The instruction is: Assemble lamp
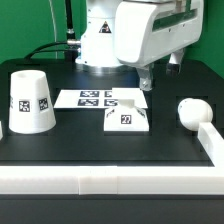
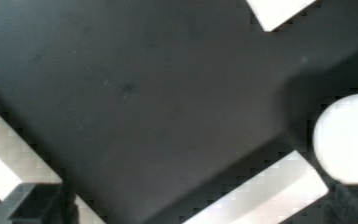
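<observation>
— Exterior view first: what lies on the black bench point(image 1: 60, 150)?

— Three lamp parts, well apart. The large white tapered plastic shade point(image 1: 27, 100) stands at the exterior view's left, wide mouth down, with square tags on its wall. The flat square white base point(image 1: 127, 119) lies near the middle, one tag on its front face. The round-topped white bulb point(image 1: 192, 112) rests at the exterior view's right.

— Anything else around them?

— The thin flat white marker board point(image 1: 92, 98) lies just behind the base. A raised white rail point(image 1: 100, 182) runs along the front edge and turns up the right side, close to the bulb.

— How is the arm posed?

— The white robot arm point(image 1: 120, 35) rises behind the marker board, wrist pointing down. Its dark fingers point(image 1: 147, 78) hang above the board's right end, behind the base, touching no part.

— Open or closed?

— Open, though they are a small dark shape there. The wrist view shows both fingertips, bench, rail stripes, a white corner at the top and the bulb at the frame's edge.

— Does the shade hold anything?

— Its inside is hidden.
</observation>
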Motion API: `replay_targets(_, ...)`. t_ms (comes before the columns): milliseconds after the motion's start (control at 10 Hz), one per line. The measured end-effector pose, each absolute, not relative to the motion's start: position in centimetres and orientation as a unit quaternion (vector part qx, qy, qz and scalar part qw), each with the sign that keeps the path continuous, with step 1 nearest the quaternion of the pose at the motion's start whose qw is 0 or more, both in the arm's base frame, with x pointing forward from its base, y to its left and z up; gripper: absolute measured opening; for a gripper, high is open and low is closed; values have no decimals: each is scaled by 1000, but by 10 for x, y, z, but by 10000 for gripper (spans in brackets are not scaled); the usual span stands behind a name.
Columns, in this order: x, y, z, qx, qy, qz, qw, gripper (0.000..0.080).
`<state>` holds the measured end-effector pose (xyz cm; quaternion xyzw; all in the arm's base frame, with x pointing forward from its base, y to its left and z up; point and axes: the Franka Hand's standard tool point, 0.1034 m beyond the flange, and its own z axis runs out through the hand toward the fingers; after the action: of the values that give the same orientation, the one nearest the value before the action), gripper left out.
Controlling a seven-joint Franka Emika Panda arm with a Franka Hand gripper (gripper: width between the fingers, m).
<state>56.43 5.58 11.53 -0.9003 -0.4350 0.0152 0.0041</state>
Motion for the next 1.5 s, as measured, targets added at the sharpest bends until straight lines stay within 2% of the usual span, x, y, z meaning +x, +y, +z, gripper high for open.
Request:
replay_targets(600,563,55,114,-901,-435,16,4,700)
replay_targets(1100,492,20,94,-911,-412,15,0,700)
replay_targets(1500,494,23,94,-938,-347,13,0,700)
